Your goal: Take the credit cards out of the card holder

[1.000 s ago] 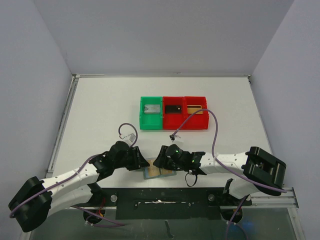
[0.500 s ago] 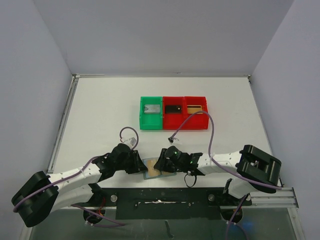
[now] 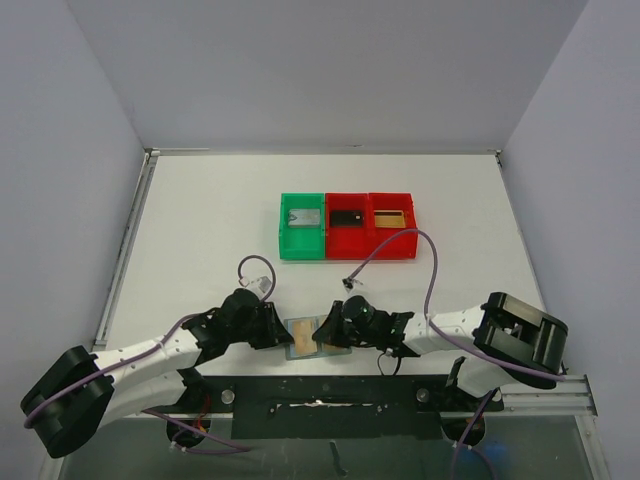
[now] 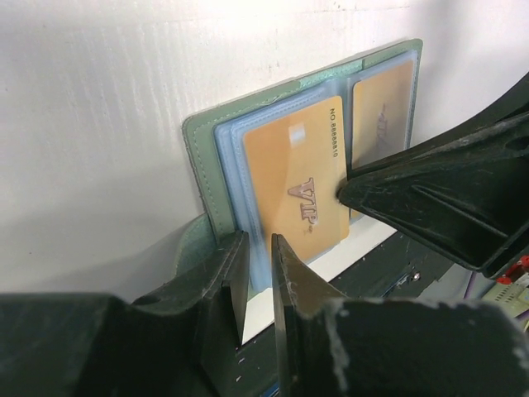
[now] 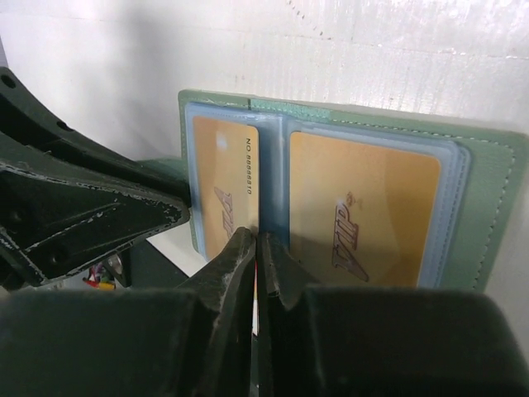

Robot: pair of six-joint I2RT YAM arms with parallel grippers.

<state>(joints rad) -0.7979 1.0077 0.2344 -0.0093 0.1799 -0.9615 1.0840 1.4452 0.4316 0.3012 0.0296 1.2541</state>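
Holder (image 5: 488,198) lies open and flat on worktop (image 3: 200,230), at its near edge, btw the 2 pincers. 2 gold cards sit in it, 1 per panel, each in a clear sleeve and marked VIP. Card A (image 4: 297,190), w/ a printed no. along one edge, is in the panel on the L arm's side. Card B (image 4: 382,107) is in the other panel, past the fold.

L pincer (image 4: 259,244) comes at holder from its outer L edge, fingers nearly together, pinching the sleeve edge of that panel. R pincer (image 5: 256,240) sits at the fold, fingers pressed almost shut on card A's inner edge, and the thin edge runs into the slit btw them. In L wrist view its tip touches that same edge. Card B is touched by neither pincer.

Beyond holder, well apart on the far side, stand 3 bins in a touching row: 1 green bin (image 3: 302,248) and 2 red bins (image 3: 347,246) (image 3: 393,246). Each has 1 small flat item: grey in green, black in the middle red, tan in the end red.
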